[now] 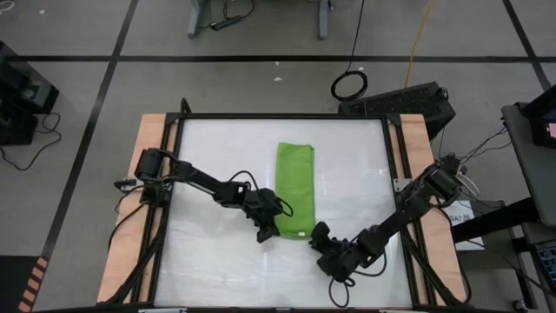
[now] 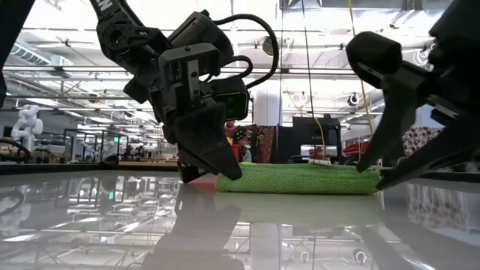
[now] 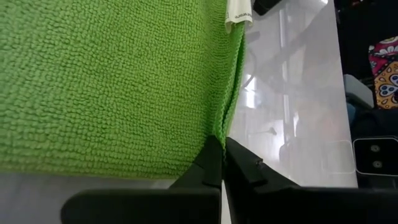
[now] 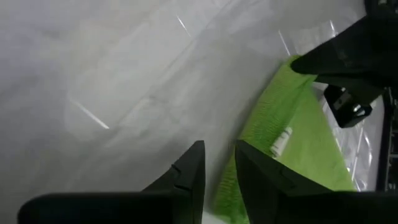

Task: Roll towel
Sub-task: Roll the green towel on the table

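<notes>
The towel (image 1: 294, 189) lies folded into a long narrow strip in the middle of the white table (image 1: 208, 148) in the high view, running from the centre of the frame down toward the lower middle. In the low view it shows as a flat green band (image 2: 296, 178) resting on the glossy surface at mid-frame.

The left gripper (image 1: 268, 228) sits just left of the strip's lower end in the high view, its arm reaching in from the left edge of the table. In the left wrist view its fingers (image 3: 211, 165) are pinched together on the towel's corner edge, right where the green terry cloth (image 3: 112, 81) meets the bare table; a small white label (image 3: 239, 14) shows on the towel at the top of that frame. In the low view this gripper (image 2: 212, 166) comes down at centre left, its tips at the towel's left end.

The right gripper (image 1: 320, 235) is at the lower right corner of the strip in the high view, its arm coming from the right side of the table. The right wrist view shows its fingers (image 4: 189, 171) slightly parted, with a narrow gap between them, beside the towel's edge (image 4: 292, 130) and not gripping anything. In the low view its dark fingers (image 2: 397, 174) reach the towel's right end.
</notes>
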Controlling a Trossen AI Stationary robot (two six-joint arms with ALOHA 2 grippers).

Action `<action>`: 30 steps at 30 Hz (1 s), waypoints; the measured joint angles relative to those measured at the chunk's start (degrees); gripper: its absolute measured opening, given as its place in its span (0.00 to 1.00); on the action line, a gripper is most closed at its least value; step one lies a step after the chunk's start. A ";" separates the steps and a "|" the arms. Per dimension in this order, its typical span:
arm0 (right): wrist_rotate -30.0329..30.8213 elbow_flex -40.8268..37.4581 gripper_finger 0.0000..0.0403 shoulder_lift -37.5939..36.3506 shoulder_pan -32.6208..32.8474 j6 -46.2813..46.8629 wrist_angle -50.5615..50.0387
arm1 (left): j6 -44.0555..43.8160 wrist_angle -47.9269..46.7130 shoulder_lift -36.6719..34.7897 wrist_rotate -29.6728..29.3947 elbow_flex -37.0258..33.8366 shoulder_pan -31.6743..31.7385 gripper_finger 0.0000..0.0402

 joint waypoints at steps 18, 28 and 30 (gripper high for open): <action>-5.24 0.04 0.20 0.09 -8.08 1.47 -3.31 | -0.37 0.00 0.02 1.37 -0.02 -0.15 0.00; -16.33 0.07 0.20 -0.10 -12.17 10.75 -4.58 | 1.39 -0.13 -0.16 1.48 -0.11 -0.35 0.08; -19.22 0.09 0.19 -0.18 -13.17 13.02 -4.93 | 1.87 0.15 -0.22 1.48 -0.15 -0.48 0.09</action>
